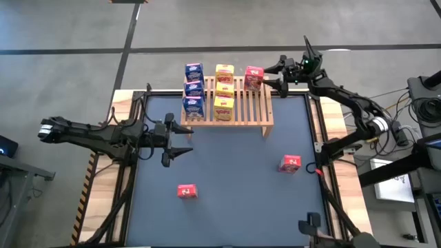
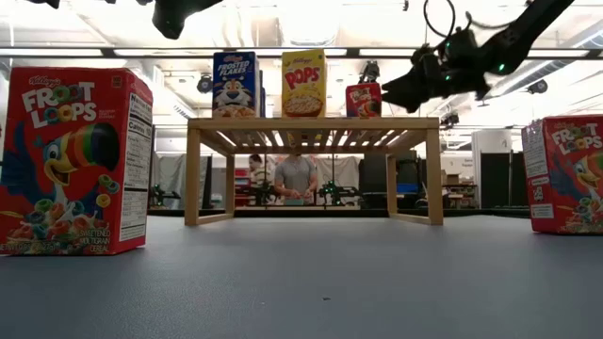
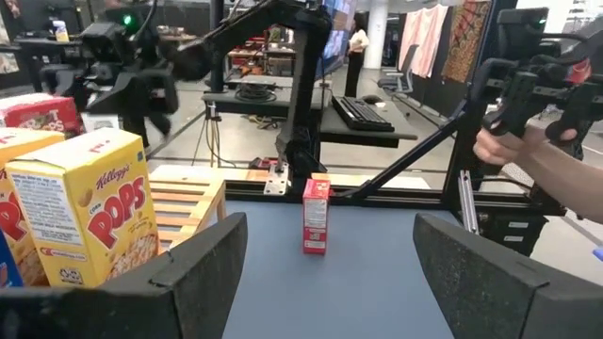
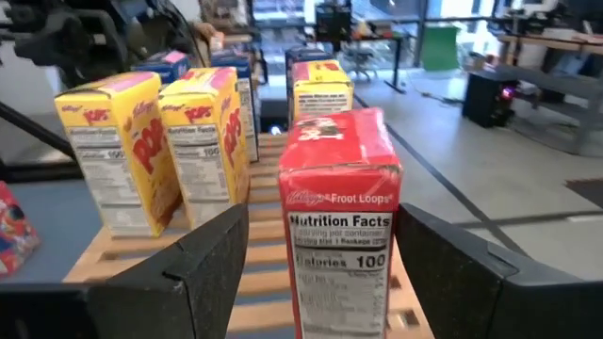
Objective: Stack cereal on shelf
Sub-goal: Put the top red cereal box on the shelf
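The left gripper (image 1: 185, 140) hung over the mat's left half, just in front of the shelf (image 1: 265, 118), its fingers spread wide and holding nothing. On the shelf stood three rows running front to back: three blue boxes (image 1: 193, 88) at the left end, three yellow boxes (image 1: 224, 89) in the middle, and a single red box (image 1: 253, 77) at the back of the right row. The right gripper (image 1: 270, 78) sat at that red box, behind the shelf's right end. In the right wrist view the box (image 4: 339, 221) stood upright on the slats between the two fingers (image 4: 179, 273), with a gap on each side, so the jaws looked parted and clear of it rather than clamped on it.

Two red boxes remained on the mat. One (image 1: 187, 191) lay near the front, left of centre, closest to the left gripper and toward the front edge from it. The other (image 1: 291, 163) stood near the right edge, in front of the shelf's right end. It lay on the right arm's side, and the free slats in front of the placed red box were also there. By that reckoning the right arm was the better placed for it, though it would have to draw back from the shelf and come forward over the mat. In the left wrist view that box (image 3: 316, 215) stood upright, long axis vertical.
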